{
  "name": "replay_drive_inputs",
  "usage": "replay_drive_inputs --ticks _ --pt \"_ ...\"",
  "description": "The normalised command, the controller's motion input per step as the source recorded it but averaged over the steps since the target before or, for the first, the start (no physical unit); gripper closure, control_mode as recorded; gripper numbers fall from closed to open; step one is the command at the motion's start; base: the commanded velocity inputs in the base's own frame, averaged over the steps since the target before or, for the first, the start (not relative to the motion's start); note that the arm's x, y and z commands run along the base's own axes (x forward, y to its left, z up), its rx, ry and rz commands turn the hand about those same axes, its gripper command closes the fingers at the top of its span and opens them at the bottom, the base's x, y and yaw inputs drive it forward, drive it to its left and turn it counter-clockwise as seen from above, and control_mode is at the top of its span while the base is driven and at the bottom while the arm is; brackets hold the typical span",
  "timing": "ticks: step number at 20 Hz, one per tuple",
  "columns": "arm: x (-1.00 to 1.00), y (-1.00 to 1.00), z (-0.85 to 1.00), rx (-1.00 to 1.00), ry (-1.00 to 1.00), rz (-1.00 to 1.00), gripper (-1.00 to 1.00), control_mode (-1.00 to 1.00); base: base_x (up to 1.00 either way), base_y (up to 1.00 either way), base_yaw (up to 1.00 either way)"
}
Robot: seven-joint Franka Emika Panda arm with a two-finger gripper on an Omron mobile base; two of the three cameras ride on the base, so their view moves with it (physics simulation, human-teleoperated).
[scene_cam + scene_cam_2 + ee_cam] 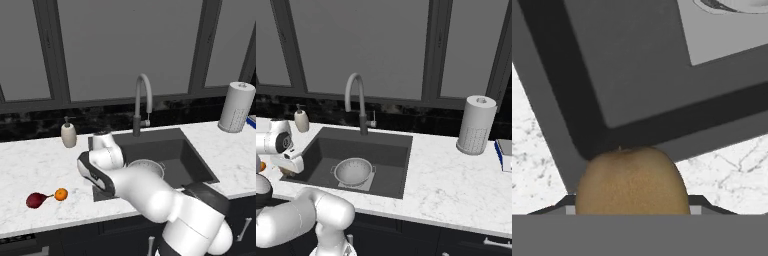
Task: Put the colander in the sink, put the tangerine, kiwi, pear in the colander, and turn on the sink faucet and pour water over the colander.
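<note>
My gripper [290, 170] hangs over the sink's front left corner and is shut on the kiwi [631, 180], a brownish-olive oval that sits between the fingers in the hand view. The silver colander [146, 167] [353, 171] stands on the pale panel at the bottom of the dark sink [187, 155] [388, 150]. On the counter left of the sink, the orange tangerine [61, 194] lies beside the dark red pear [35, 200]. The grey gooseneck faucet [141, 100] [356, 97] arches over the basin from behind, and no stream runs from it.
A beige soap dispenser [68, 134] [301, 120] stands at the sink's back left corner. A paper towel roll [236, 107] [476, 125] is on the right counter, with a blue-edged object [504, 154] past it. Dark windows run behind the white marble counter [446, 175].
</note>
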Motion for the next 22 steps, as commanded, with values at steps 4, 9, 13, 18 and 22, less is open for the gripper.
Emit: replay_drive_inputs --ticks 4,9,13,18,22 --pt "0.29 -0.86 0.00 0.00 0.00 -0.06 1.00 -1.00 0.00 0.00 0.00" --pt "0.34 -0.81 0.00 0.00 0.00 -0.05 1.00 -1.00 0.00 0.00 0.00" --pt "0.40 -0.67 -0.01 -0.01 0.00 -0.05 1.00 -1.00 0.00 0.00 0.00" --pt "0.39 -0.45 -0.03 -0.03 0.00 -0.06 1.00 -1.00 0.00 0.00 0.00" --pt "0.20 -0.02 -0.16 -0.05 0.00 -0.07 1.00 -1.00 0.00 0.00 0.00"
